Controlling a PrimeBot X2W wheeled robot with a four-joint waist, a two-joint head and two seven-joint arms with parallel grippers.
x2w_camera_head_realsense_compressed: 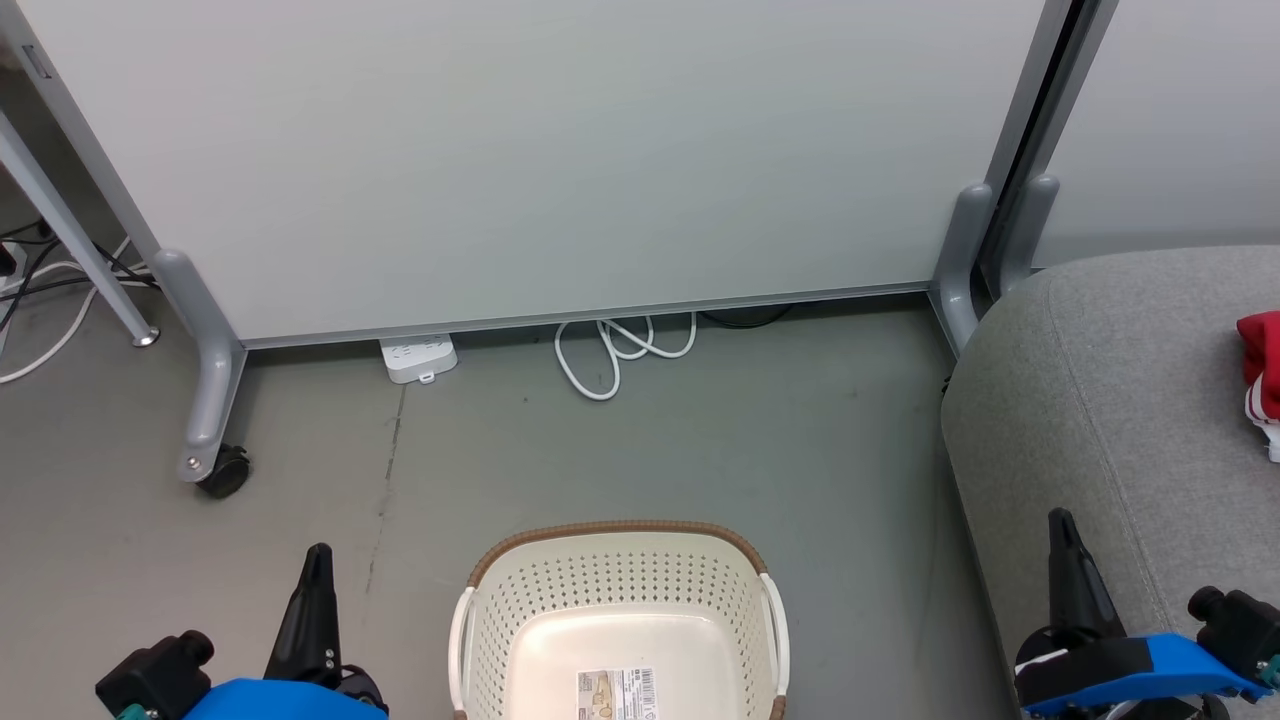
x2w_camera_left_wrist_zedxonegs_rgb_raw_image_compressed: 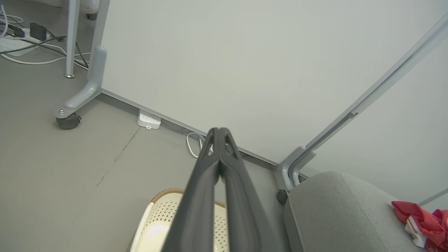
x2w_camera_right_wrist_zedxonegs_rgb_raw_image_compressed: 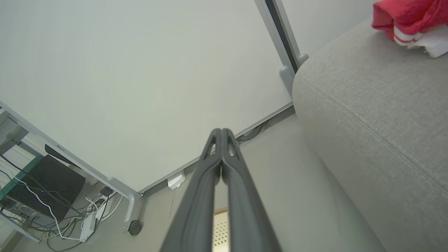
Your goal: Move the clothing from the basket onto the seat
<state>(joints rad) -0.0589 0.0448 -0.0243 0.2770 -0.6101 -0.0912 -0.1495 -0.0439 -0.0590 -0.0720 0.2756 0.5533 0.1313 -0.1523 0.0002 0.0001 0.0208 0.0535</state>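
The cream perforated basket [x2w_camera_head_realsense_compressed: 620,610] with a brown rim stands on the floor at the bottom centre, with just a barcode sticker inside. Red clothing [x2w_camera_head_realsense_compressed: 1262,372] with white stripes lies on the grey seat [x2w_camera_head_realsense_compressed: 1110,400] at the right edge. The same red pile [x2w_camera_left_wrist_zedxonegs_rgb_raw_image_compressed: 425,224] rests on the seat [x2w_camera_left_wrist_zedxonegs_rgb_raw_image_compressed: 336,213] in the left wrist view, and clothing [x2w_camera_right_wrist_zedxonegs_rgb_raw_image_compressed: 409,19] sits on the seat [x2w_camera_right_wrist_zedxonegs_rgb_raw_image_compressed: 378,122] in the right wrist view. My left gripper [x2w_camera_head_realsense_compressed: 318,552] is shut and holds nothing, left of the basket. My right gripper [x2w_camera_head_realsense_compressed: 1060,518] is shut and holds nothing, over the seat's front edge.
A pale partition panel [x2w_camera_head_realsense_compressed: 520,150] on grey wheeled feet [x2w_camera_head_realsense_compressed: 205,400] blocks the far side. A white power strip [x2w_camera_head_realsense_compressed: 418,358] and a coiled white cable [x2w_camera_head_realsense_compressed: 615,350] lie at its base. Cables and equipment [x2w_camera_right_wrist_zedxonegs_rgb_raw_image_compressed: 45,196] sit beyond the panel on the left.
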